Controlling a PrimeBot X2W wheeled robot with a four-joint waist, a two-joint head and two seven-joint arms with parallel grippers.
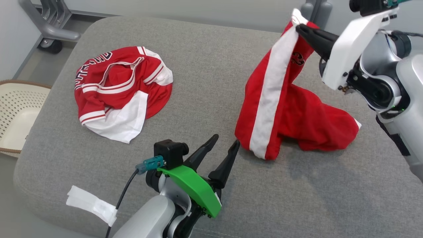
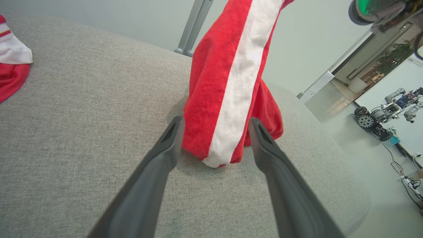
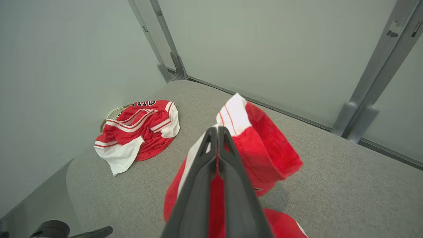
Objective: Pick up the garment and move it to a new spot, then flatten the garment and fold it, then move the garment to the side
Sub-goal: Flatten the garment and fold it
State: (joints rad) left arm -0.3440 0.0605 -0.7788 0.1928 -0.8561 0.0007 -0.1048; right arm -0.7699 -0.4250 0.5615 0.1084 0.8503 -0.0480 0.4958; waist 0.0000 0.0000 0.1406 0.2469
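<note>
The garment (image 1: 274, 99) is a pair of red shorts with a white side stripe, half lifted off the grey cushion. My right gripper (image 1: 302, 29) is shut on its top edge, up at the right; in the right wrist view the closed fingers (image 3: 216, 132) pinch the red and white cloth (image 3: 257, 138). The lower end of the garment (image 2: 228, 109) still rests on the cushion. My left gripper (image 1: 226, 140) stands open at the front middle, just left of that lower end. In the left wrist view its two fingers (image 2: 172, 135) flank the hanging cloth without touching it.
A second garment, a crumpled red and white jersey (image 1: 120, 89), lies at the cushion's far left. A cream basket (image 1: 16, 112) stands on the floor left of the cushion (image 1: 205, 79). Grey metal frame legs (image 1: 49, 23) stand behind. A white tag (image 1: 91, 203) is fixed to my left arm's cable, over the front left of the cushion.
</note>
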